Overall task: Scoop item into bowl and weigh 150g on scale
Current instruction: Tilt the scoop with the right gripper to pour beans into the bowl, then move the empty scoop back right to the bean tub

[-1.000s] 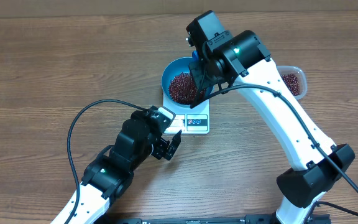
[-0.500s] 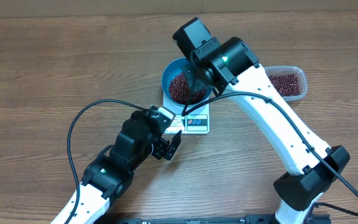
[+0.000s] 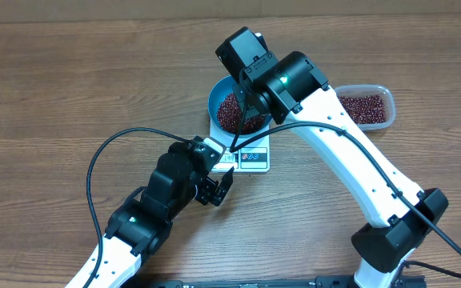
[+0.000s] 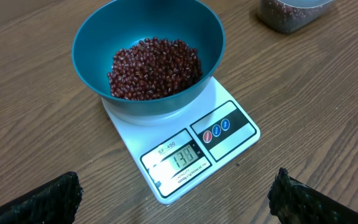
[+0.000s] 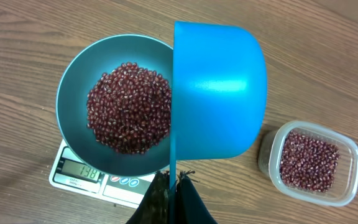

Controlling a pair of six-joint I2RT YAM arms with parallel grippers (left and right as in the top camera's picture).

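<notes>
Spread wide and empty, the left gripper (image 3: 217, 190) hangs just before the flat white rectangular scale (image 4: 232, 106). On it sits the round deep blue bowl (image 5: 73, 87) of small dark red-brown beans (image 5: 129, 115). Over the bowl's rim, the right gripper (image 5: 174, 186) pinches the handle of a tipped blue plastic scoop (image 5: 219, 93).

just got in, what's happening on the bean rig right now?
The right gripper is shut on the handle of a blue scoop, tipped on its side over the bowl of beans on the scale. The display reads 138, short of target. The left gripper hangs open near the scale, holding nothing.
</notes>
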